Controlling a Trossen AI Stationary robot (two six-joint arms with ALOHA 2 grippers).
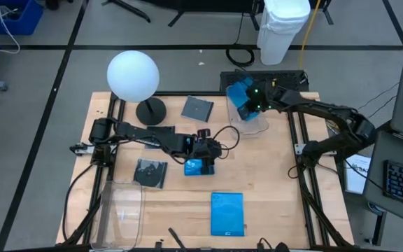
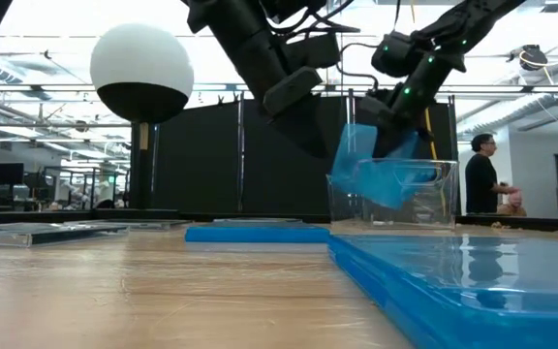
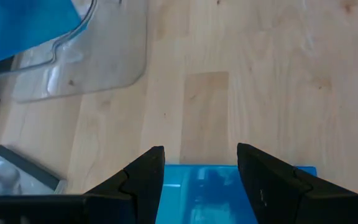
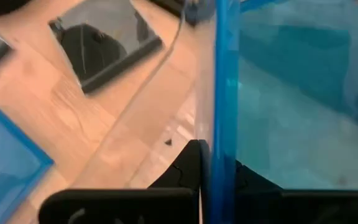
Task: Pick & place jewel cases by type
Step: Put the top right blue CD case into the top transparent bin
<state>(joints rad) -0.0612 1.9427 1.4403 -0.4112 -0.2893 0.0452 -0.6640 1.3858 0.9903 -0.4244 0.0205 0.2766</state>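
Observation:
My left gripper is open, pointing down over a blue jewel case that lies flat at mid-table. Its fingers stand above the case's far edge; they do not touch it. My right gripper is shut on a second blue case over the clear bin at the far right. A third blue case lies flat near the front edge. Dark cases lie at the far middle and to the left. My right gripper pinches the blue case between its two fingers, at one edge; the wrist view shows the case edge-on. The fingers slant down from the table's right side. The case stands nearly upright, its lower part down inside the clear bin.
A white globe lamp on a black base stands at the far left. A second clear bin sits at the front left. Bare wood lies between the front blue case and the right edge. A person stands in the room behind.

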